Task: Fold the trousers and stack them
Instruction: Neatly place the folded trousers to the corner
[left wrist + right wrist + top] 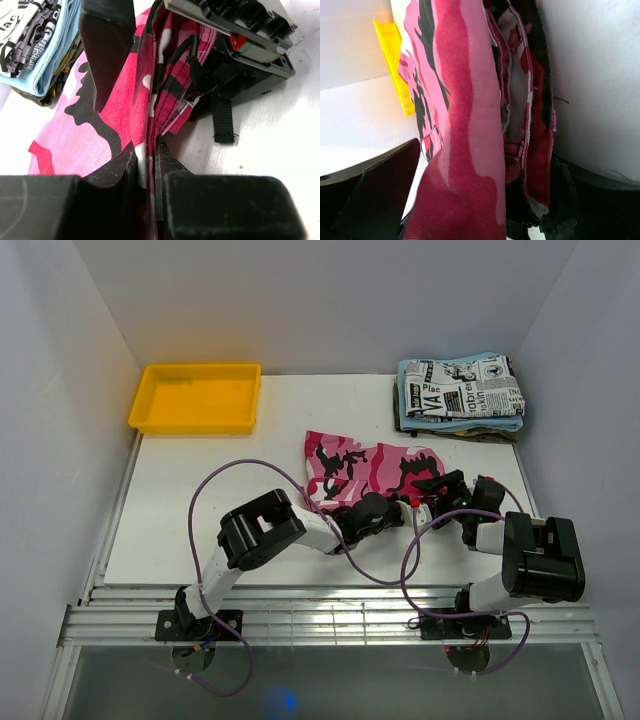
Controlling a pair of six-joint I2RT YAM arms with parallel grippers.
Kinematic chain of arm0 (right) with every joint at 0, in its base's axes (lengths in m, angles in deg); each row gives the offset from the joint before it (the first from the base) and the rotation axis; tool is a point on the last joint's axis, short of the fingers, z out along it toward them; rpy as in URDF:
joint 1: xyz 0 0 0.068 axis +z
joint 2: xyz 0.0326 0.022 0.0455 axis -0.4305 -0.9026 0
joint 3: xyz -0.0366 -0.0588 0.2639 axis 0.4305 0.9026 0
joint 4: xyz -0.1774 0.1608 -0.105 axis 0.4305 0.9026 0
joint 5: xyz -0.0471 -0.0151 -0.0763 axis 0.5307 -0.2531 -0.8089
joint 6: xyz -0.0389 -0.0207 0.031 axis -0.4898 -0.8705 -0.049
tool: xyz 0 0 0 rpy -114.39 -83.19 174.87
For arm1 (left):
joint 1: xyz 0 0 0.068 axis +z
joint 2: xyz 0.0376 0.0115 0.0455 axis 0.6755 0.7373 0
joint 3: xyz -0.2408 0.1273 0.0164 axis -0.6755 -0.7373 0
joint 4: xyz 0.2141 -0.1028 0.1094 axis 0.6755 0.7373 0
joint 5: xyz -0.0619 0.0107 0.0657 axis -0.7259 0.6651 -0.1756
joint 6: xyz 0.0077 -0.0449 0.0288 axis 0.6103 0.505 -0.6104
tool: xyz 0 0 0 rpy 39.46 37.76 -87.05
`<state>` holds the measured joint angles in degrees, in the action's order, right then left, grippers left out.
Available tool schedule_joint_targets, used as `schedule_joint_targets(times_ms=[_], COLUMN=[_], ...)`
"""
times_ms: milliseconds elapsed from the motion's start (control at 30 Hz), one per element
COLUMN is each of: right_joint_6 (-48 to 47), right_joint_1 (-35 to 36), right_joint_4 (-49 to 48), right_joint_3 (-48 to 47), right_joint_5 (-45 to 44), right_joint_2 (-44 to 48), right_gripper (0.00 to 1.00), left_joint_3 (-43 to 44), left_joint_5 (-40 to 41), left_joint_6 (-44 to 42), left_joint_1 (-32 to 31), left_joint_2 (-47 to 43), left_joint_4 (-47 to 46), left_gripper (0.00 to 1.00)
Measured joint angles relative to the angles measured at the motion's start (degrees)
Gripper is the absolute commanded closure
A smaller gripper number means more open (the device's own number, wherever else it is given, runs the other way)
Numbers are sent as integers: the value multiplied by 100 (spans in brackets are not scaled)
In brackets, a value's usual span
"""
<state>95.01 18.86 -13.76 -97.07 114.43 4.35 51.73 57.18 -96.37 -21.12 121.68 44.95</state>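
Note:
The trousers (365, 465), in pink, magenta, white and black camouflage print, lie bunched and partly folded on the white table (200, 500), right of centre. At their near edge my left gripper (405, 505) is shut on them. In the left wrist view its jaws (145, 160) pinch a gathered fold of the trousers (125, 100). My right gripper (440, 490) meets the same edge from the right. Its jaws stand wide open (480, 200) with a thick hanging bundle of the trousers (470, 125) between its fingers (375, 195).
A yellow tray (197, 397) sits at the back left. At the back right lies a stack of folded garments (460, 395), newspaper print on top and light blue cloth (55, 55) beneath. White walls close in the table on three sides.

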Motion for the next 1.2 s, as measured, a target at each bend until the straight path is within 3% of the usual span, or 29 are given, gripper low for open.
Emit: schedule_joint_targets(times_ms=[67, 167, 267, 367, 467, 500, 533, 567, 600, 733, 833, 967, 1133, 1200], right_joint_6=[74, 243, 354, 378, 332, 293, 258, 238, 192, -94, -385, -879, -1738, -2188], right_joint_1=[2, 0, 2, 2, -4, -7, -9, -9, -2, 4, -37, -52, -52, -50], right_joint_4=[-11, -136, -317, -413, -411, -407, -411, -404, -391, -155, 114, 546, 1388, 1742], right_joint_3=[28, 20, -42, -83, -90, -94, -101, -122, -153, -319, -522, -817, -1285, -1530], right_joint_5=[42, 157, 293, 361, 365, 369, 400, 450, 505, 678, 669, 680, 669, 634], right_joint_2=[0, -122, -323, -498, -551, -555, -560, -562, -566, -568, -568, -562, -437, -385], right_gripper=[10, 1, 11, 29, 59, 74, 80, 86, 92, 92, 92, 92, 92, 92], left_joint_3=[0, 0, 13, 15, 4, -17, -50, -92, -131, -350, -629, -693, -186, 195], left_joint_5=[0, 0, 7, 0, -26, -48, -76, -96, -103, -203, -442, -852, -1606, -1998], left_joint_6=[2, 20, 31, 39, 42, 46, 52, 68, 79, 138, 323, 922, 2507, 3206], left_joint_1=[0, 0, 2, 2, 4, 9, 13, 13, 13, 20, 57, 278, 1620, 2468], left_joint_2=[0, 0, 0, 0, -17, -39, -70, -105, -138, -476, -1220, -2503, -3657, -3648], left_joint_4=[0, 0, 4, 7, 13, 15, 26, 52, 83, 299, 815, 1810, 3615, 4288], left_gripper=[100, 100, 100, 100, 100, 100, 98, 92, 77, 49, 42, 41, 40, 32])
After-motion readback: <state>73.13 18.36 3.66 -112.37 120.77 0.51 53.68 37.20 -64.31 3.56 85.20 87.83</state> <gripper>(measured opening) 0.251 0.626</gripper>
